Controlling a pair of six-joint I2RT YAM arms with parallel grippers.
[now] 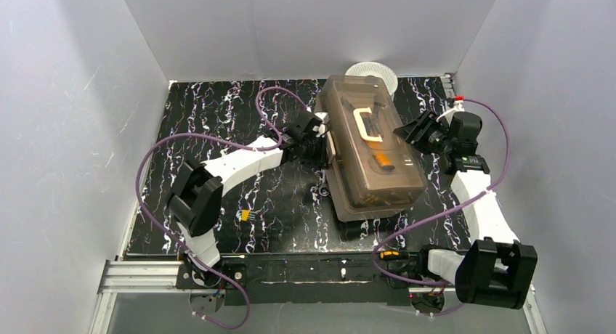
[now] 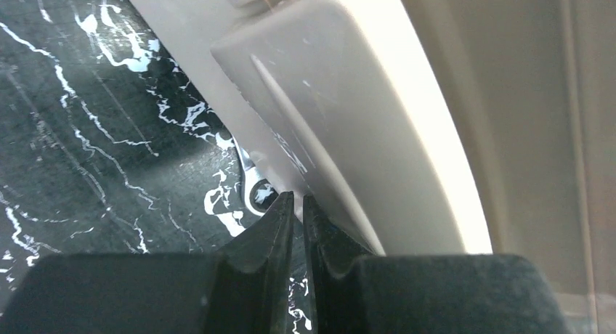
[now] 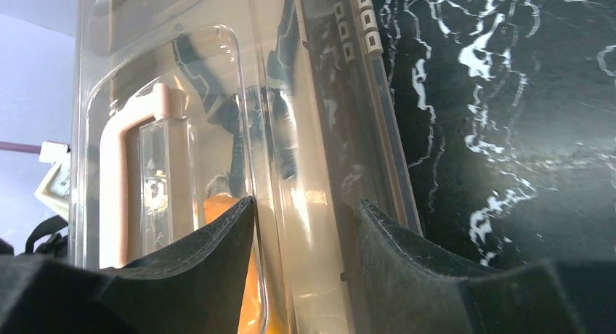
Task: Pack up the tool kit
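Toolbox [image 1: 372, 156], left fingers [image 2: 265, 236] beside its edge

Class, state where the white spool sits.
Top view: the white spool sits at the far edge of the table, right of centre, just behind the toolbox.
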